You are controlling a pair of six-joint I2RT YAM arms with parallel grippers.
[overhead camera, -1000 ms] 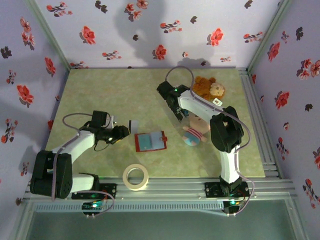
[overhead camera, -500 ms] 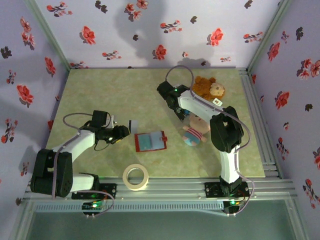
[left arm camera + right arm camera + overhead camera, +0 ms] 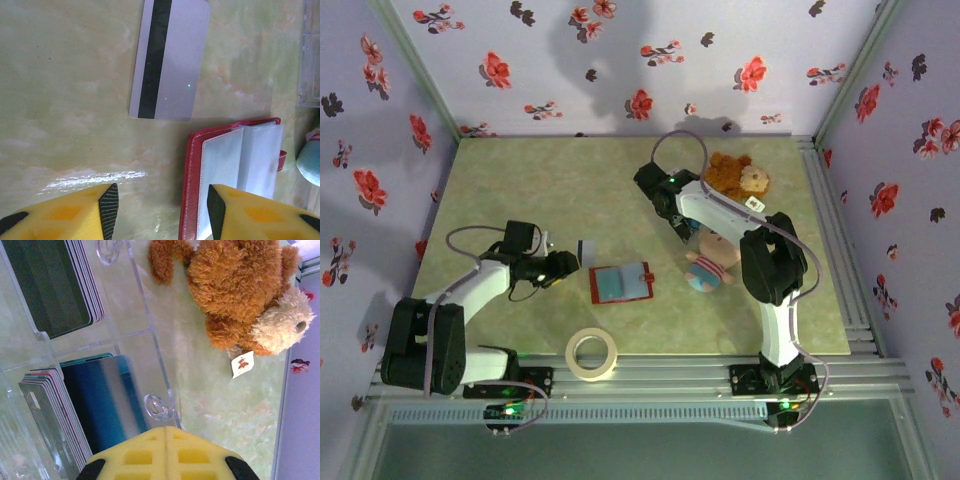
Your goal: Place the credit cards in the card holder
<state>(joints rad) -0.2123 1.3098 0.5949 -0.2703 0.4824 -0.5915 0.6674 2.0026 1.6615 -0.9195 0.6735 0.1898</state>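
Tape roll (image 3: 572,354) sits near open card holder (image 3: 621,283).

the left arm (image 3: 470,290) and right arm (image 3: 715,210) are showing white shells over black joints, each trailing a grey cable. the left gripper (image 3: 162,200) and right gripper (image 3: 166,431) are wearing yellow fingers with black patches.

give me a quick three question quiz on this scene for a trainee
1. Is the left hand open or shut?
2. True or false: the red wallet lies closed.
3. Where is the silver card? A on the table; B inside the wallet; C in the left hand.
Key: 1 open; 2 false; 3 A.
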